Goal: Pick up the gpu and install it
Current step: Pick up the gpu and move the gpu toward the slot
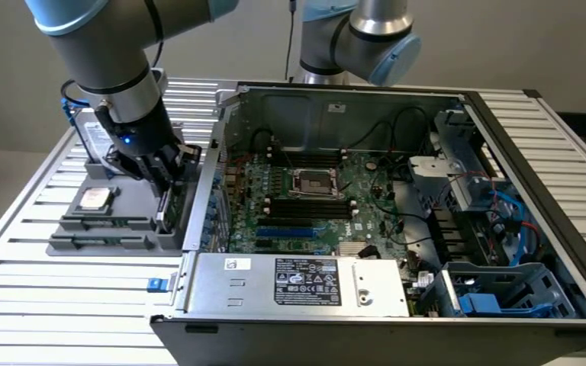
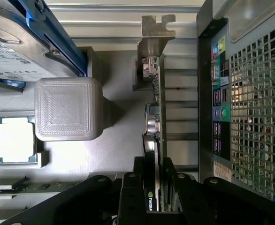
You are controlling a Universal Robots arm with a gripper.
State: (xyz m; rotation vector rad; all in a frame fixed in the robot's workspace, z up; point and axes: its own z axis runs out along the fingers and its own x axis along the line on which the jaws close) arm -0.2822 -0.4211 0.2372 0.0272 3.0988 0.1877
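Ok, wrist view: gripper (image 2: pixel 157 165) pinching gpu (image 2: pixel 159 108).

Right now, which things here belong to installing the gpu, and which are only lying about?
For the job: gpu, clamped by the end effector; open computer case.
Lying about: hard drive, processor, memory stick.

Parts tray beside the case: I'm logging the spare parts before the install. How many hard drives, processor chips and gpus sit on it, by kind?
Hard drive: 1
Processor chip: 1
gpu: 1, standing on edge
Total: 3
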